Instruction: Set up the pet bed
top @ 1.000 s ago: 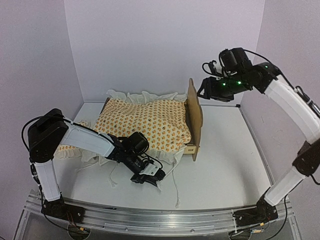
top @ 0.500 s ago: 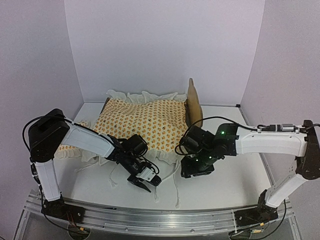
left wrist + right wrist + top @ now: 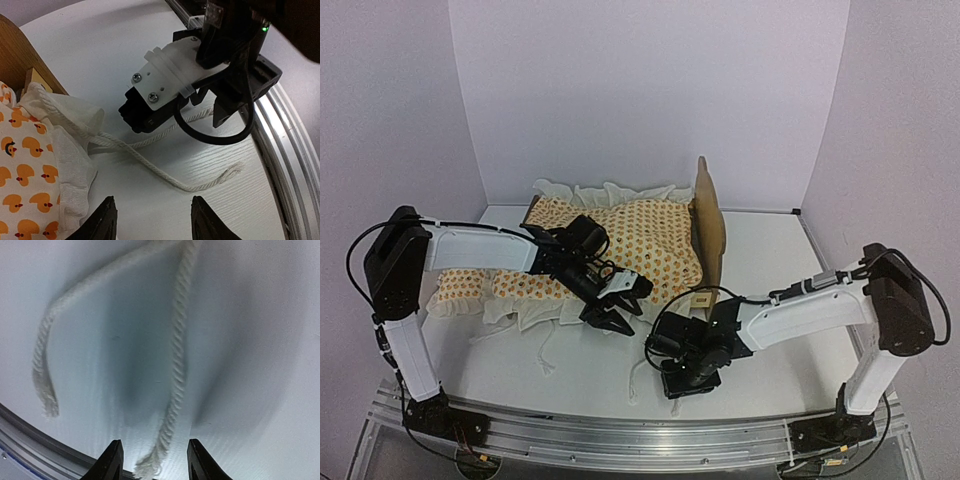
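Observation:
The pet bed stands at the back, its light-wood headboard (image 3: 708, 215) upright on the right. Cream orange-print bedding (image 3: 620, 240) lies over the frame, its ruffle hanging off the front. A second orange-print piece (image 3: 470, 285) lies to the left of the frame. My left gripper (image 3: 610, 318) hovers open at the ruffle's front edge, empty (image 3: 152, 222). My right gripper (image 3: 683, 385) points down at the table, open. The frayed end of a white cord (image 3: 172, 390) lies between its fingertips (image 3: 112, 460). The left wrist view shows the same tie cords (image 3: 150, 165) running from the bedding corner (image 3: 65, 112).
An aluminium rail (image 3: 620, 435) runs along the near table edge, just below the right gripper. A second loose cord (image 3: 45, 365) lies left of the right fingers. More ties (image 3: 545, 350) trail in front of the bedding. White walls enclose the back and both sides.
The right arm swung down from high behind the headboard to the table front, over the cords. The left gripper opened and moved back toward the bedding's front edge.

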You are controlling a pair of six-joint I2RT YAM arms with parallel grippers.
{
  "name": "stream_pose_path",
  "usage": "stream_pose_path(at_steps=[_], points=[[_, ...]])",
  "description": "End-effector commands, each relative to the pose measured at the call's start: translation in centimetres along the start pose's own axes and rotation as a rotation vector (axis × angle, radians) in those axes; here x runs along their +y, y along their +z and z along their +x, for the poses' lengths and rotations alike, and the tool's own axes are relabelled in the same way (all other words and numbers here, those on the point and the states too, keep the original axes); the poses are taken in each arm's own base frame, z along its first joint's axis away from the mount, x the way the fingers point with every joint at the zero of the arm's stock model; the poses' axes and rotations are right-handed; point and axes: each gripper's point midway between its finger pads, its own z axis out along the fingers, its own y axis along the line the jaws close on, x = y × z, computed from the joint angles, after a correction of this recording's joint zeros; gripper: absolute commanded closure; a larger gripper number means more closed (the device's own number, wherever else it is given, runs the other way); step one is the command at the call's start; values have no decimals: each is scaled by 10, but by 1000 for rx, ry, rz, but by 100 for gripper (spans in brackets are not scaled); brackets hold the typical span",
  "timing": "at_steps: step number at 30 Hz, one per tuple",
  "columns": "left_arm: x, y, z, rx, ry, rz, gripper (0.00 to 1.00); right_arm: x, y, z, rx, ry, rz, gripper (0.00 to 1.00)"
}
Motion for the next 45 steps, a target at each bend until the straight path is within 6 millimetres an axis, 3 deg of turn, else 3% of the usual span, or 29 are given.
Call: stream_pose_path(at_steps=[1, 4, 8, 10, 13, 17, 21, 25, 29, 32, 35, 38, 45], points=[[-2, -16, -37, -85, -55, 12, 51, -20, -8, 1, -20, 44, 94, 56], [1, -16, -38, -87, -66, 3, 51, -20, -2, 6, 14, 50, 102, 56], [19, -20, -46, -99, -127, -68, 51, -16, 16, 14, 70, 26, 118, 60], [30, -24, -53, -111, -182, -109, 51, -19, 23, 19, 94, 30, 133, 71], [43, -29, -64, -134, -259, -142, 52, -30, 21, 23, 85, 61, 150, 100], [59, -32, -78, -169, -372, -169, 56, -21, -14, 2, 14, 58, 24, 100], [80, -17, -73, -144, -462, -240, 62, 0, -60, -29, -16, 78, -237, 100], [75, 4, -81, -130, -425, -248, 65, -3, -93, -45, -46, 115, -385, 100], [62, 32, -90, -113, -382, -225, 65, -11, -101, -43, -57, 133, -415, 100], [67, 47, -86, -102, -413, -245, 65, -13, -109, -50, -99, 151, -446, 100], [84, 49, -83, -96, -420, -322, 65, -18, -118, -60, -145, 183, -459, 100], [98, 48, -82, -85, -398, -385, 73, -24, -119, -63, -174, 201, -453, 100], [97, 47, -87, -90, -404, -371, 66, -32, -113, -63, -187, 206, -435, 100]])
